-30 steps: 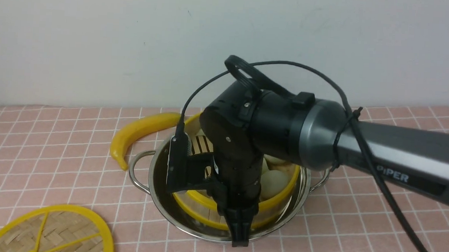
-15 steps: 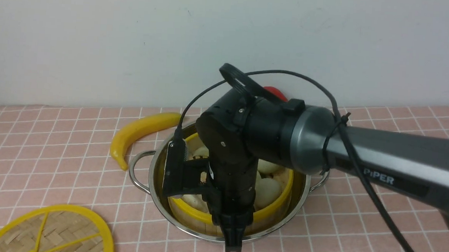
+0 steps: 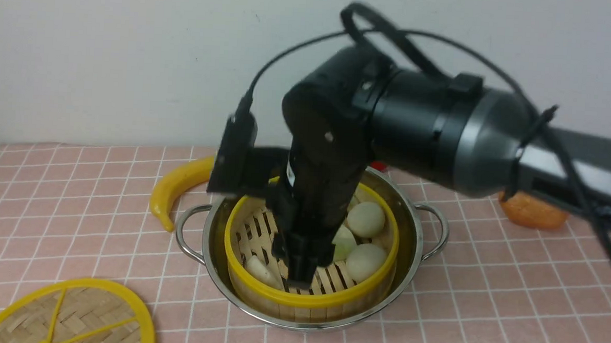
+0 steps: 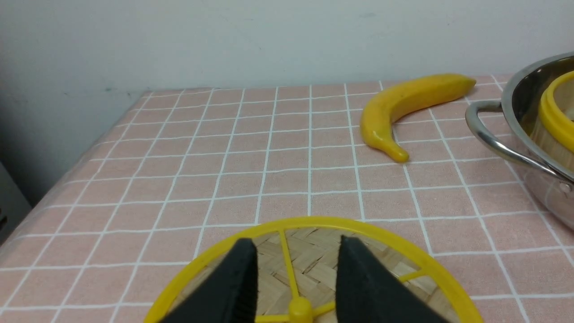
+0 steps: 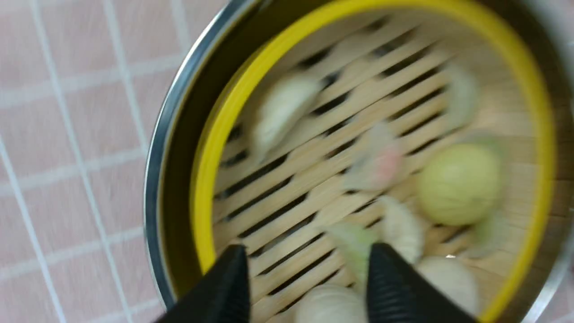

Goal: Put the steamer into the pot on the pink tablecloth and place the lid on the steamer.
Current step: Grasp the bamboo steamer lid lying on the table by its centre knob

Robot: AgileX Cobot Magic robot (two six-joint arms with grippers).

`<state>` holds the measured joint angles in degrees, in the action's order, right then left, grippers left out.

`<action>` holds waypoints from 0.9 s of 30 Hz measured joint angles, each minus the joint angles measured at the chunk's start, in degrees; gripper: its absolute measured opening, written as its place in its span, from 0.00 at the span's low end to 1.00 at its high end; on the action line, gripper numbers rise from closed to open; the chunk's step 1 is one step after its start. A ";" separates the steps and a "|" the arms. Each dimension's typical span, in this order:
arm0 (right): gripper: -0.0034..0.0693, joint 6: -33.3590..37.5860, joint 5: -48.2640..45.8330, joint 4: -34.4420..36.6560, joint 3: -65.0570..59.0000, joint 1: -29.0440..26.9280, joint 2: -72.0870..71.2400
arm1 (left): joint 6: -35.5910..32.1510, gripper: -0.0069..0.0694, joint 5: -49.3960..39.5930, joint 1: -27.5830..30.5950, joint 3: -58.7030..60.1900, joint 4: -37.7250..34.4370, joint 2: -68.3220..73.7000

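Observation:
The steamer (image 3: 309, 297), a slatted bamboo basket with a yellow rim, sits level inside the steel pot (image 3: 441, 220) on the pink tablecloth (image 3: 73, 206). It holds several buns and dumplings. My right gripper (image 3: 300, 278) points down just above the steamer's near side. In the right wrist view it (image 5: 309, 264) is open and empty over the slats (image 5: 314, 166). The lid (image 3: 84, 311) lies flat on the cloth at the front left. My left gripper (image 4: 296, 255) is open over the lid (image 4: 309, 251), with the lid's hub below the fingers. It is out of the front view.
A yellow banana (image 3: 179, 183) lies on the cloth left of the pot, close to its left handle (image 3: 184, 233). An orange-brown bread roll sits at the right, behind the right arm. A red object (image 3: 380, 167) shows just behind the pot.
The steamer went from tilted to level inside the pot. My right gripper let go of its near rim, opened and rose above it. The lid has not moved.

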<state>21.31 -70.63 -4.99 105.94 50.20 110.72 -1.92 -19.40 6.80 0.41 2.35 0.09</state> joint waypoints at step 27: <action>0.05 -23.61 4.64 7.73 1.75 0.00 -15.03 | 0.00 0.41 0.00 0.00 0.00 0.00 0.00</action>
<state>-2.29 -65.99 2.74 107.69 50.20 95.69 -1.92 -19.40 6.80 0.41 2.35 0.09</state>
